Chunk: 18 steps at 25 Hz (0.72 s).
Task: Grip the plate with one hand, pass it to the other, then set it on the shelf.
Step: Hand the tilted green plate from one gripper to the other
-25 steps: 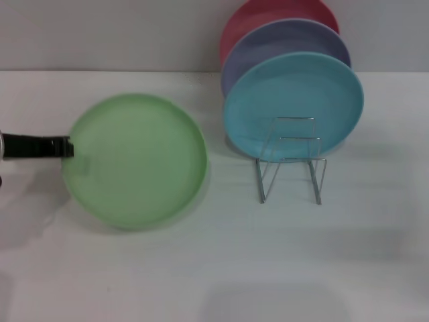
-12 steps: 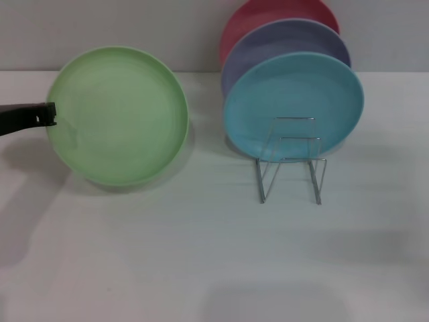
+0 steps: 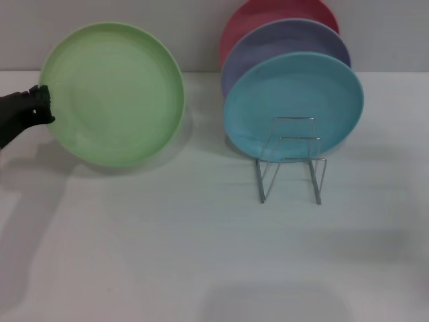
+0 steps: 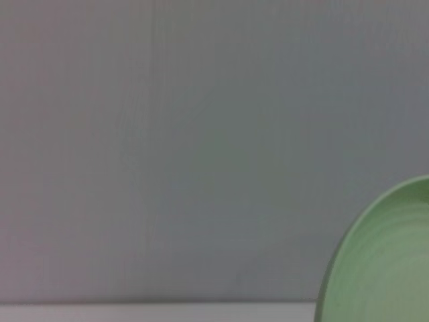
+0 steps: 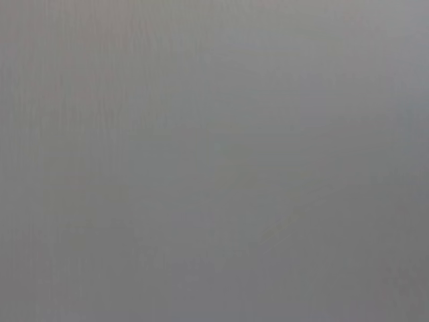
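Plate, light green, hung tilted above the worktop, its edge clamped in the left gripper fingers. First step done; next, the unseen right gripper must take it.

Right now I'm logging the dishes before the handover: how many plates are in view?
4. The light green plate is raised off the table, held by the left gripper. The turquoise plate, lavender plate and pink plate stand in the wire rack. More could hide behind them.
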### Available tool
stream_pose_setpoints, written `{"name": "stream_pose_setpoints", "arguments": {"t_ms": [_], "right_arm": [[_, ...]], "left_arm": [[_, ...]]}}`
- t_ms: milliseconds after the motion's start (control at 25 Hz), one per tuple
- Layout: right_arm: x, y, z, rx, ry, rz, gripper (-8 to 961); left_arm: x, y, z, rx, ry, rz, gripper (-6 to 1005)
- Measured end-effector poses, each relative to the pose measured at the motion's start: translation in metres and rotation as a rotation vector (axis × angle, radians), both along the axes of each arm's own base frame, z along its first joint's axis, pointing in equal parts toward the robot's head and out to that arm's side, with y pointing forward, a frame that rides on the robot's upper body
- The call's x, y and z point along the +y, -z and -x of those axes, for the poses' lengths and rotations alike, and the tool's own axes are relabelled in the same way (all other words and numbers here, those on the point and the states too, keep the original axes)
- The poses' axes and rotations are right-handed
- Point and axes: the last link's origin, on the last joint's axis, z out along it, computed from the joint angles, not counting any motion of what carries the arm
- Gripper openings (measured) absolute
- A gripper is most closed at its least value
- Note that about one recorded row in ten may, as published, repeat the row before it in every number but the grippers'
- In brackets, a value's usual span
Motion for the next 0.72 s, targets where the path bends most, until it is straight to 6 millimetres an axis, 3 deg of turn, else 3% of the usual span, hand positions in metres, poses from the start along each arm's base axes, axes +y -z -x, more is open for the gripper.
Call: {"name": "stream_pose_setpoints", "arguments": {"t_ms": [480, 720], "right_arm": [[0.000, 0.001, 0.000, -0.002, 0.000, 0.007, 599], [-0.001, 0.002, -0.001, -0.007, 0.002, 0.013, 599]], "left_arm": [[-0.025, 0.038, -0.002, 0.125, 0.130, -0.304, 32], [-0.049, 0.051, 0.002, 0.059, 0.213, -0.417, 32]]}}
